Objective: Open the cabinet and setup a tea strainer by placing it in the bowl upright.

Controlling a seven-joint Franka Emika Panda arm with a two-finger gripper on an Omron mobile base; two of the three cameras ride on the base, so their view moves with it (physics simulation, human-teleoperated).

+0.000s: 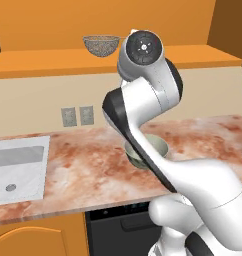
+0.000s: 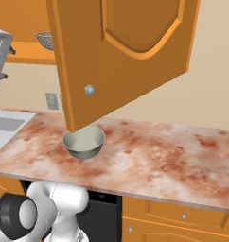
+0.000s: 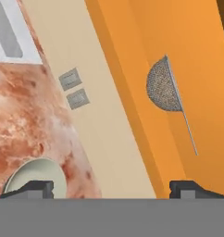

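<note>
My fingers (image 3: pixel 36 187) stand wide apart, holding nothing. The tea strainer (image 3: pixel 164 86) sits on the open cabinet (image 2: pixel 126 56) shelf (mesh down); the bowl (image 2: pixel 84 143) rests on the marbled counter (image 2: pixel 163 160).

Tea strainer (image 3: pixel 164 86): fine grey metal mesh, thin metal handle. Cabinet (image 2: pixel 130 52): smooth orange wood, small shiny metal knob. Below the cabinet, countertop (image 2: pixel 159 156): mottled reddish polished stone. Bowl (image 2: pixel 83 142) on the countertop: glossy, smooth, pale glaze.
</note>
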